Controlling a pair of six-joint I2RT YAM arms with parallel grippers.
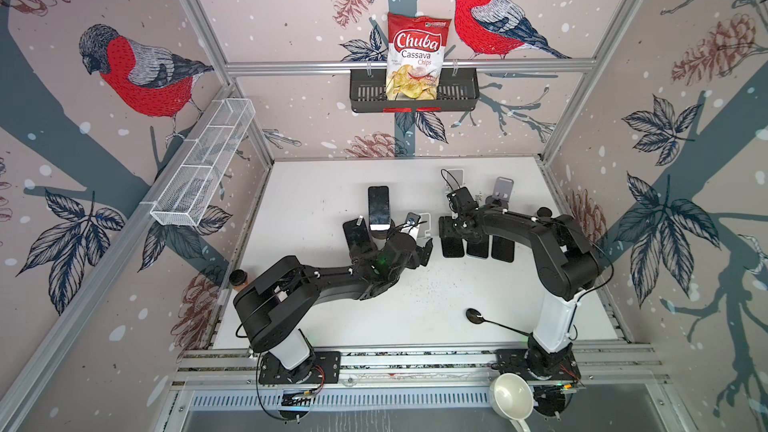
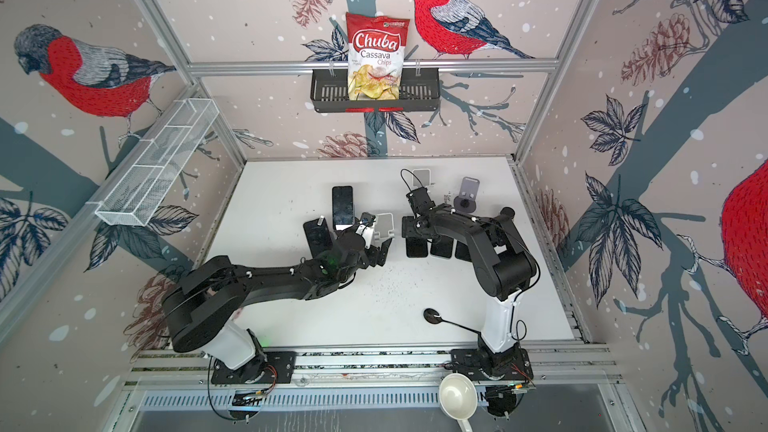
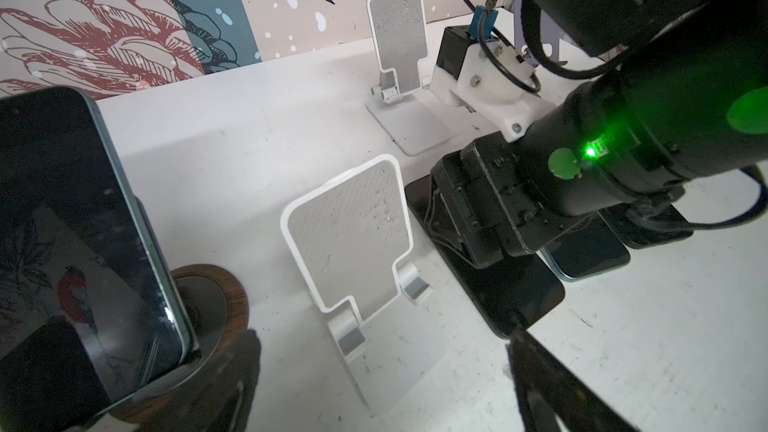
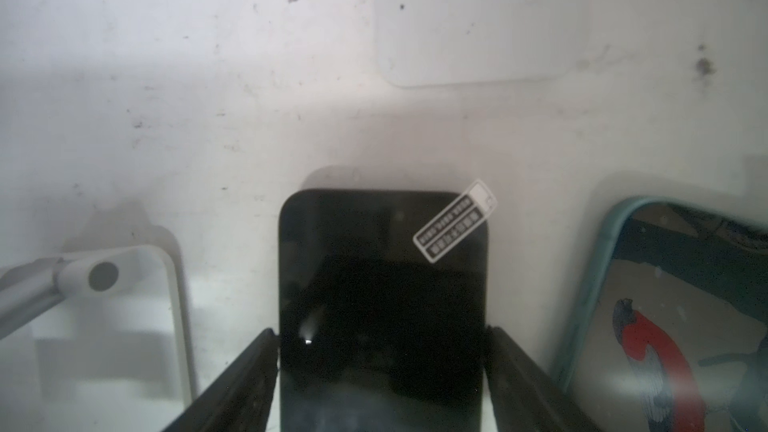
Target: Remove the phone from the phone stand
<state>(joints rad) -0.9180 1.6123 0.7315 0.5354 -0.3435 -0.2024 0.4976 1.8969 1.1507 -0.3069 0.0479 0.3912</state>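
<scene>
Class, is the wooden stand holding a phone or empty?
Holding one: a phone stands propped on the wooden stand.

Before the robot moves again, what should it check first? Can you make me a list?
1. Left gripper open and empty: ok.
2. Phone off the wooden stand: not ok, it stands on it.
3. Stickered black phone flat on the table: ok.
4. Right gripper clear of that phone: cannot tell; its fingers sit right at the phone's edges.
5. White stand in front of the left gripper empty: ok.
</scene>
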